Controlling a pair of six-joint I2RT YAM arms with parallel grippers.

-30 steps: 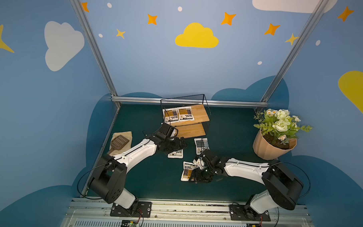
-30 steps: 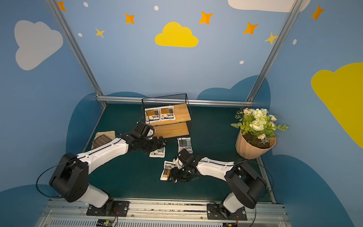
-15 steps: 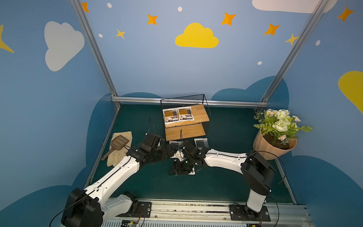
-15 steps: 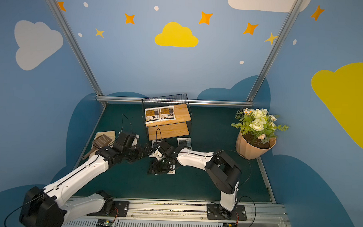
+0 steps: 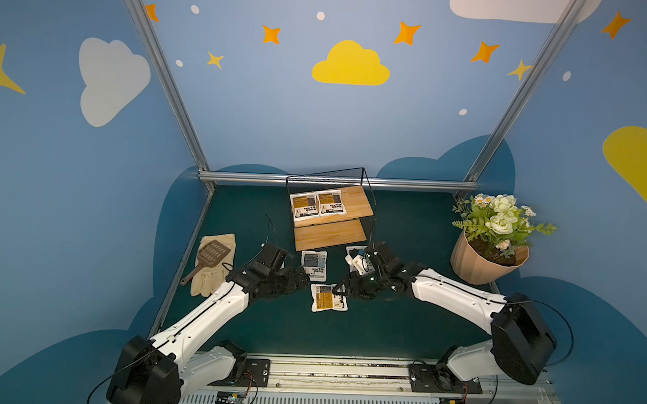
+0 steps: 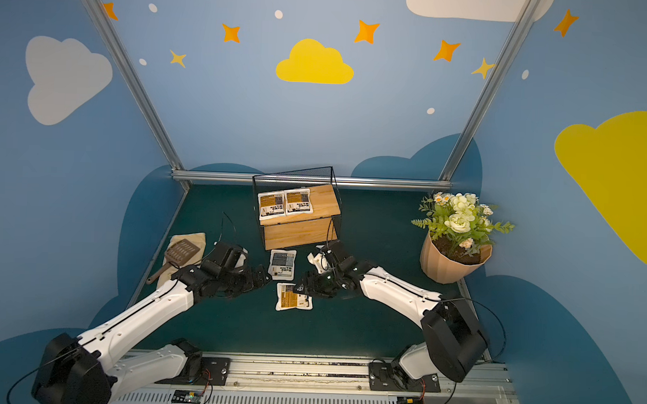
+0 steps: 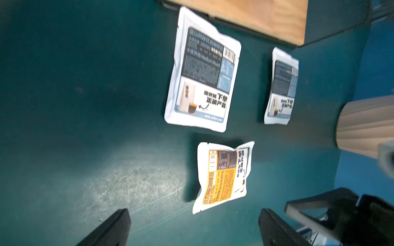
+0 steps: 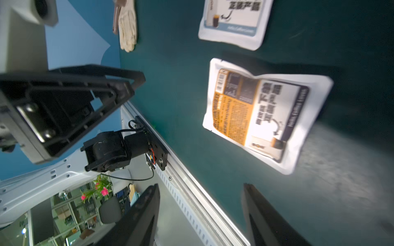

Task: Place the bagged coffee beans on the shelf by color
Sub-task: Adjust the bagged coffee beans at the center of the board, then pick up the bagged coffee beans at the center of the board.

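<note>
The shelf [image 5: 330, 235] stands at the back middle, with two orange bagged coffee beans [image 5: 303, 206] [image 5: 329, 203] side by side on its upper board. In front of it, a grey-blue bag [image 5: 314, 265] lies flat on the mat, and a second grey-blue bag [image 7: 281, 87] is mostly hidden by my right arm in both top views. An orange bag [image 5: 328, 297] [image 8: 266, 115] lies nearer the front. My left gripper [image 5: 300, 280] [image 7: 194, 225] is open, just left of the orange bag. My right gripper [image 5: 343, 288] [image 8: 202, 213] is open and empty at that bag's right edge.
A cream glove [image 5: 216, 269] with a brown slotted scoop [image 5: 211, 256] on it lies at the left. A tan flowerpot [image 5: 486, 264] with white flowers stands at the right. The aluminium rail [image 5: 345, 370] runs along the front edge.
Both arms have changed pose. My left gripper has come away from the grey-blue bag toward the orange one. My right gripper has shifted toward the back at the orange bag. The front orange bag has turned about a quarter turn; the other bags have hardly moved.
</note>
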